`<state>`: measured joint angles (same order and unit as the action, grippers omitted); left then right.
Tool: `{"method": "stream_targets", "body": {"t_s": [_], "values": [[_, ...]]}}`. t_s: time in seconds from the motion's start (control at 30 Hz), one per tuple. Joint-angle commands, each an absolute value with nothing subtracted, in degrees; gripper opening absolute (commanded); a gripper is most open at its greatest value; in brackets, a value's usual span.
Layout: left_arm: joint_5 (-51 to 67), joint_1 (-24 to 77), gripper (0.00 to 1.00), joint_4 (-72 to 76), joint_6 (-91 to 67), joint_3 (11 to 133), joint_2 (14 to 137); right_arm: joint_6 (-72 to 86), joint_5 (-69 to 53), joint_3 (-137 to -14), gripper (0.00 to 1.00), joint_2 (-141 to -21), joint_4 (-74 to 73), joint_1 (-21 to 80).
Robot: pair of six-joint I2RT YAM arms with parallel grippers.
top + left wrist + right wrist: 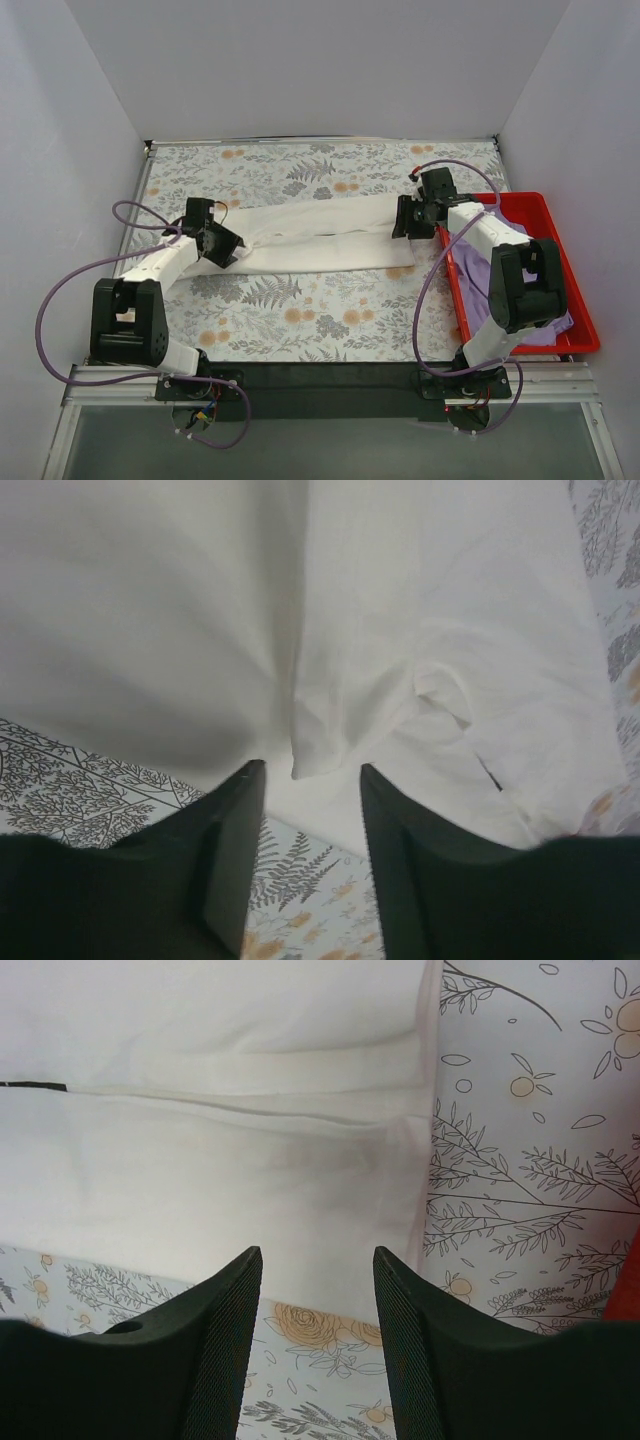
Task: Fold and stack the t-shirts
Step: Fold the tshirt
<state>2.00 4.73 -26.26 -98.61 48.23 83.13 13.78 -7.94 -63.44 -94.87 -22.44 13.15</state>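
Top external view: you are handling a soft, probably limp white t-shirt (320,240). Left gripper (305,770) and right gripper (318,1255) are hovering half open; pinch its ends.

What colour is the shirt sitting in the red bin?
The shirt is plain lavender purple, best seen in the top external view.
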Motion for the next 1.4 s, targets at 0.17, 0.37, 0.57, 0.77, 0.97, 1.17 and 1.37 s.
{"method": "stream_targets", "body": {"t_s": [0.17, 0.37, 0.57, 0.77, 0.97, 1.17, 1.37], "values": [[-3.6, 2.6, 0.60, -24.0, -93.2, 52.5, 80.9, 13.2, -10.7, -63.5, 0.47, -90.6, -21.6, 13.0], [-1.8, -3.3, 0.56, -20.9, -91.9, 56.8, 86.7, 13.4, -11.5, -62.1, 0.47, -88.0, -22.0, 13.1], [-1.8, -4.9, 0.48, -18.4, -90.0, 59.8, 93.9, 13.6, -11.2, -60.7, 0.47, -86.1, -22.1, 13.1], [-1.1, -5.1, 0.39, -17.1, -88.1, 63.7, 99.5, 13.8, -10.6, -59.7, 0.47, -85.6, -22.3, 13.1], [-1.1, -5.1, 0.25, -16.7, -85.8, 66.9, 103.4, 14.0, -9.9, -59.2, 0.47, -85.3, -22.5, 13.1], [-0.1, -5.1, 0.13, -16.3, -84.7, 69.4, 105.2, 14.0, -9.9, -59.3, 0.47, -85.7, -22.6, 13.0], [1.1, -5.1, 0.00, -16.9, -85.6, 68.0, 103.1, 14.0, -10.2, -59.7, 0.47, -86.1, -22.8, 13.1]]}}
